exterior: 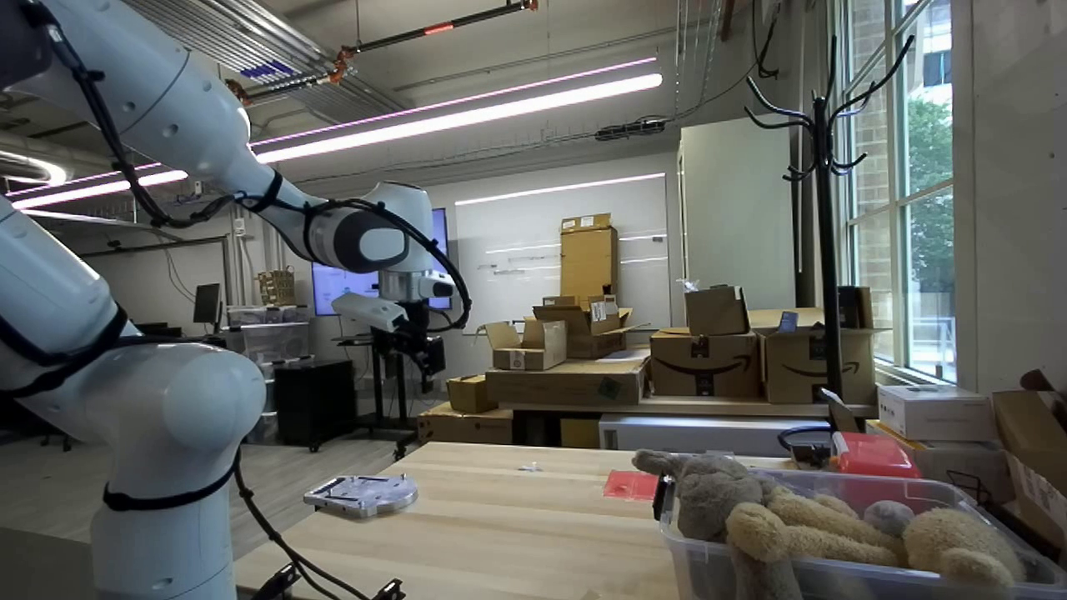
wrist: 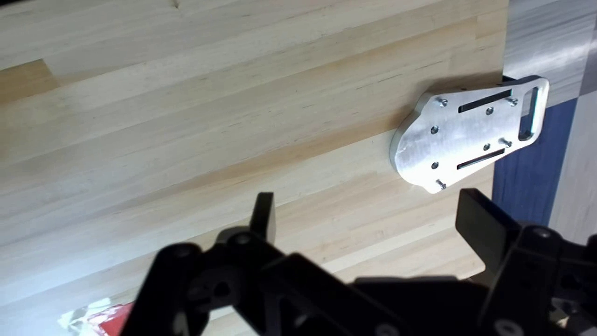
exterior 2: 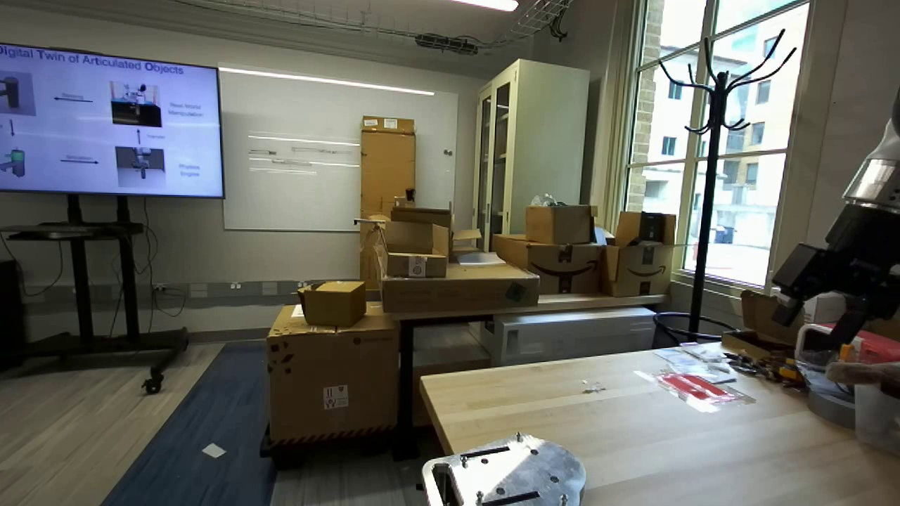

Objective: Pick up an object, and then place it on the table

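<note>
The table (exterior: 500, 533) has a pale plank top; it also shows in an exterior view (exterior 2: 647, 436) and in the wrist view (wrist: 186, 140). My gripper (exterior: 427, 375) is open and empty, high above the table. It also shows in an exterior view (exterior 2: 815, 327) and in the wrist view (wrist: 367, 205), with only table top between its fingers. A silver metal plate (wrist: 466, 135) with slots and screws lies at the table's edge; both exterior views show it (exterior: 363, 495) (exterior 2: 517, 471). A red packet (exterior: 630, 485) lies flat on the table, partly hidden by the gripper in the wrist view (wrist: 116, 319).
A clear plastic bin (exterior: 900, 490) holds plush toys (exterior: 842, 533) at the table's side. A small clear scrap (exterior 2: 593, 387) lies on the table. A red-lidded box (exterior: 875, 456) and tools (exterior 2: 766, 367) sit beyond the bin. Cardboard boxes (exterior: 704, 362) stand behind.
</note>
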Robot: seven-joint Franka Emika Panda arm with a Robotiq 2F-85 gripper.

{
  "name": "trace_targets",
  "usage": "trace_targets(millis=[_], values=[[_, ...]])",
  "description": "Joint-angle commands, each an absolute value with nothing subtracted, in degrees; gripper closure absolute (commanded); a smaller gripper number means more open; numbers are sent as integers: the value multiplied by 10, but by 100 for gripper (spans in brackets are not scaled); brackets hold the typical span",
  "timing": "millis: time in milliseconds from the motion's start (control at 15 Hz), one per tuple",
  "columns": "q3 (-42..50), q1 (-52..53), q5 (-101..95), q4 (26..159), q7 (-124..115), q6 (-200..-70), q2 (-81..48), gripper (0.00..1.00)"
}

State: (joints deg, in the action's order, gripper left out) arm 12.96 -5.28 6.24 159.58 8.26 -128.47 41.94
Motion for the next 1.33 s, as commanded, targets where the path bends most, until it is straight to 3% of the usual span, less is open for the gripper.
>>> trace_targets(millis=[0,800,1267], values=[[95,-72,43,1594,56,-1297,422,0],[-21,-98,-90,1587,-61,-1297,430,0],[36,-61,-52,1574,0,-1289,385,0]])
